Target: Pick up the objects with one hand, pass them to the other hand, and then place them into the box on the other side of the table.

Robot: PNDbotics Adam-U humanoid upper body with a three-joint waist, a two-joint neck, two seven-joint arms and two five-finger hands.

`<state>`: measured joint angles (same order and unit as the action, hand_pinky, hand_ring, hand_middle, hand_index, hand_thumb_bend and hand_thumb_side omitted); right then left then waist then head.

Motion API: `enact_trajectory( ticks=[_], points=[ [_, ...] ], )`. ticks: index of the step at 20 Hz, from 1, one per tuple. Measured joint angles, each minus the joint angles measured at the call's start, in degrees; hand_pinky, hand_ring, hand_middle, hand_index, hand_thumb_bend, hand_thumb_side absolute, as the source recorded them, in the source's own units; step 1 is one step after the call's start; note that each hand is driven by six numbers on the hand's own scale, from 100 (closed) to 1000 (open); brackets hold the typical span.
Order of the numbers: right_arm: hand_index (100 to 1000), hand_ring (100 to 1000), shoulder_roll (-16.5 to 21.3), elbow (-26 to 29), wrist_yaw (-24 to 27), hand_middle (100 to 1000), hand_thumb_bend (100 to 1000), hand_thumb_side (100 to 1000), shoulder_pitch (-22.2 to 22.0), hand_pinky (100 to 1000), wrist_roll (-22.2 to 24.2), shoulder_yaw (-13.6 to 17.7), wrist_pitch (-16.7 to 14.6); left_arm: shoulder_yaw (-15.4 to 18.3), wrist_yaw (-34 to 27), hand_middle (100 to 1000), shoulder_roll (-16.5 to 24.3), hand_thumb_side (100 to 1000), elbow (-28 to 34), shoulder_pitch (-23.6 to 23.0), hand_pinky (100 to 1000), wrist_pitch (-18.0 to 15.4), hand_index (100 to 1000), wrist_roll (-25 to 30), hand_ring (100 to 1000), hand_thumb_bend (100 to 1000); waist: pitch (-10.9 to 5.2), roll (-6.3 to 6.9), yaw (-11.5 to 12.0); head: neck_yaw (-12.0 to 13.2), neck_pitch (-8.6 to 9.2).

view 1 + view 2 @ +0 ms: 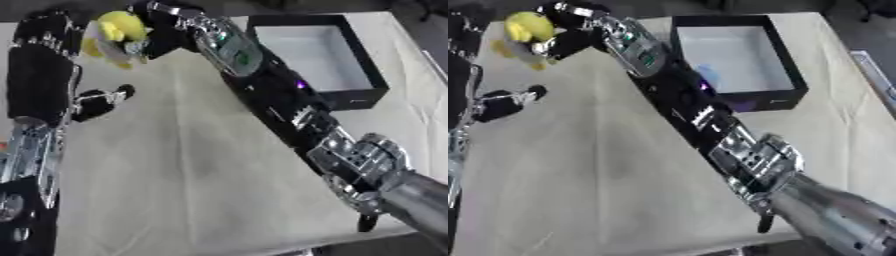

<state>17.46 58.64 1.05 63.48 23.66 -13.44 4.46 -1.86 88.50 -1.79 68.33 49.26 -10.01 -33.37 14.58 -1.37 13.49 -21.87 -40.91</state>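
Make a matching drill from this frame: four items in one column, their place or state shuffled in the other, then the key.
Items
1. yellow plush toy
2. black open-top box
3. left hand
4. right hand

States
A. upper left, thumb sticking out to the side
B. stretched across the table, at the toy
C. far right side of the table
D. between the two hands, top left

Pairs: 1-D, 2-C, 3-A, 4-B

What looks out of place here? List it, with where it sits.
Nothing looks spilled or damaged. The yellow toy is off the table, between the right hand and the left hand at the far left. The black box sits upright on the right; one bluish thing shows inside.
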Motion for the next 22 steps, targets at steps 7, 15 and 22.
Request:
enact_trajectory(
  ticks=[7,15,22],
  points=[
    [704,979,9.0,1.2,3.4,163,100,100,-2.0,823,4.0,1.8,2.1,-1.9,-19.7,721,14.6,394,-5.3,0.7,808,-5.6,835,7.7,740,642,-1.13,0.89,0.3,-0.6,-0.31],
    [714,983,20.1,5.9,10.6,170,100,100,-6.3,822,6.7,5.9,5.4,-0.1,-45.0,708,28.0,476,-1.3,-2.7,817,-5.0,835,22.7,719,544,-1.09,0.73,0.5,-3.1,1.17],
    [713,984,28.2,7.1,14.4,175,100,100,-13.1,817,4.1,9.8,5.0,4.4,-58.0,696,32.6,533,2.9,-6.4,821,-0.4,834,25.9,694,418,-1.03,0.36,0.6,-7.1,1.83]
  ],
)
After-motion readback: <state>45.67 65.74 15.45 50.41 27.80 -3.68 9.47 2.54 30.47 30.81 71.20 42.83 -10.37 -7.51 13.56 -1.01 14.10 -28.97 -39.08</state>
